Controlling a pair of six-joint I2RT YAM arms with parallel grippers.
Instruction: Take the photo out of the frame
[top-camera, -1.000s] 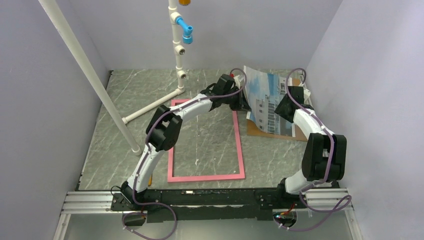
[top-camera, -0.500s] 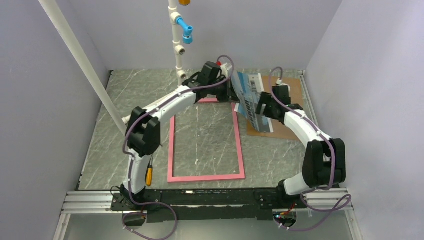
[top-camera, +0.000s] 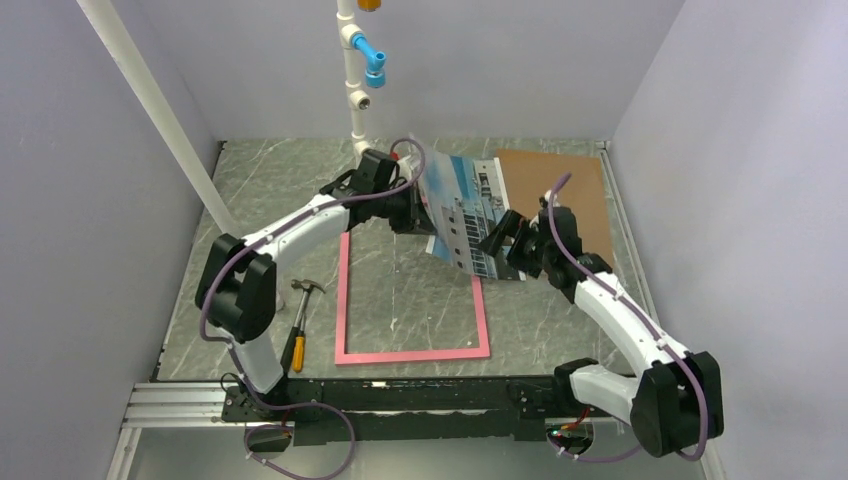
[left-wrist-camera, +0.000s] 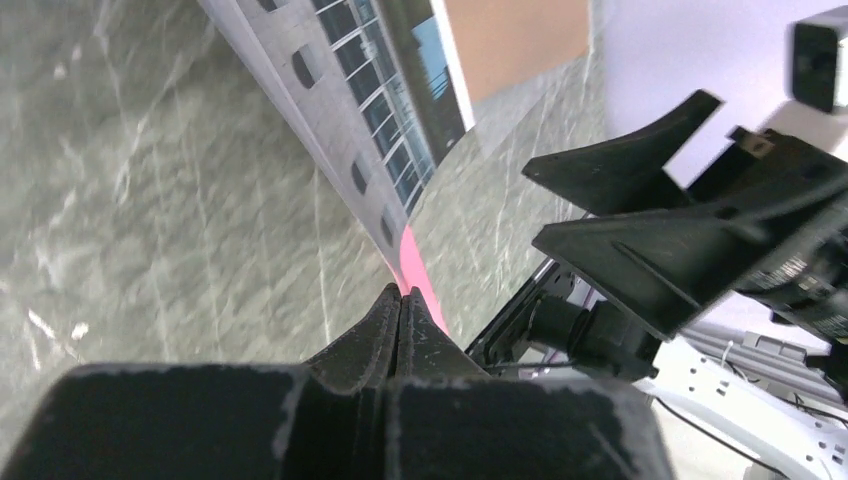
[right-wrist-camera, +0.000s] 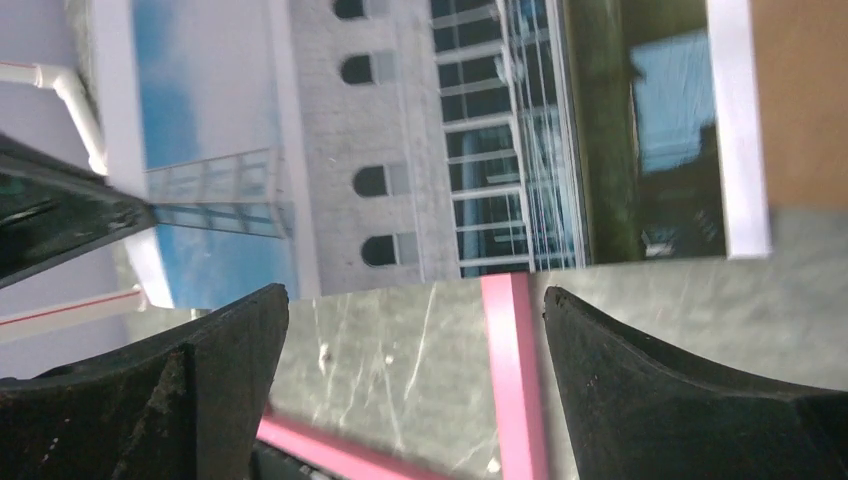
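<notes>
The photo (top-camera: 465, 210), a print of a white-grey building under blue sky, hangs tilted above the top right corner of the pink frame (top-camera: 480, 310). My left gripper (top-camera: 415, 205) is shut on the photo's left edge; in the left wrist view the closed fingertips (left-wrist-camera: 400, 295) pinch the sheet (left-wrist-camera: 340, 110), with the frame (left-wrist-camera: 420, 290) below. My right gripper (top-camera: 500, 240) is open and empty at the photo's lower right edge. In the right wrist view it (right-wrist-camera: 415, 330) spreads over the frame's bar (right-wrist-camera: 515, 380), just below the photo (right-wrist-camera: 420, 150).
The brown cardboard backing (top-camera: 555, 190) lies flat at the back right. A hammer (top-camera: 298, 320) lies left of the frame. A white pipe stand (top-camera: 355, 100) rises at the back, and a slanted white pipe (top-camera: 170, 140) crosses the left side.
My left gripper has carried the photo leftward off the cardboard, which now lies uncovered. My right arm has swung left and nearer. The left arm's shift uncovers the hammer.
</notes>
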